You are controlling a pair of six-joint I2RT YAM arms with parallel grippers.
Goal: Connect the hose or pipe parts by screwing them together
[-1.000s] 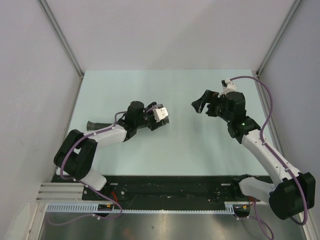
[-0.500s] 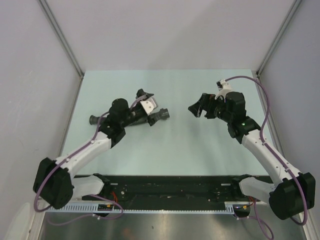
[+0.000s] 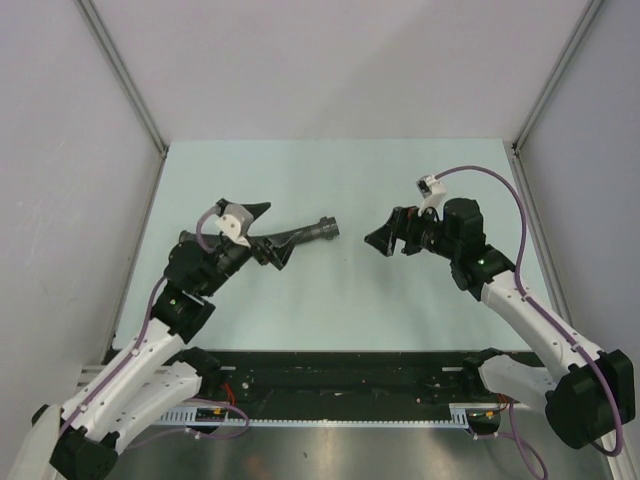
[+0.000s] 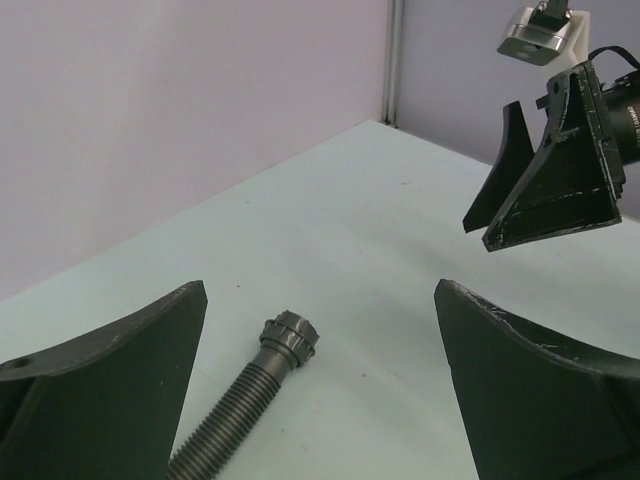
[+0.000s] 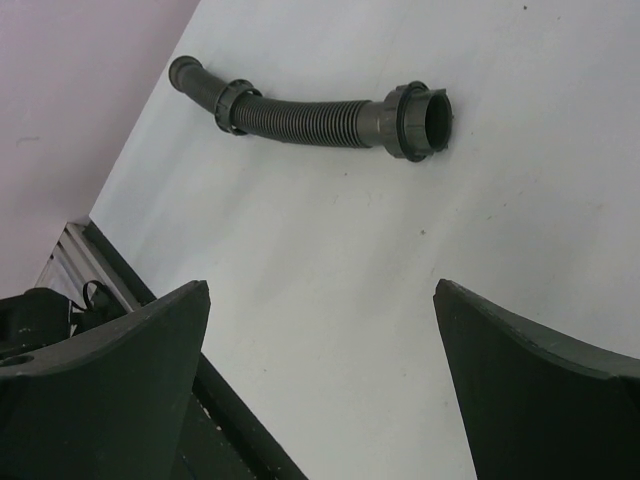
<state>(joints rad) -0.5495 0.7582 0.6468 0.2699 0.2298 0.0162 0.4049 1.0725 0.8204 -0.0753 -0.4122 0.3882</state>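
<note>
left tool [image 3: 272, 235] + right tool [image 3: 385, 232] both wide, empty. corrugated hose [image 5: 310, 120] flat on tabletop [image 3: 350, 300], ring nut [image 5: 415, 120] on right end. looks joined imo. lift tools straight up, don't nudge it.

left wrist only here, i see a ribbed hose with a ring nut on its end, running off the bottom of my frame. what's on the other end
Observer: The right wrist view shows the whole hose. Past a second ring it ends in a short, smooth straight pipe.
Operator: is anything touching it
Observer: No. In that view it lies bare on the table along its full length, with nothing on it.
</note>
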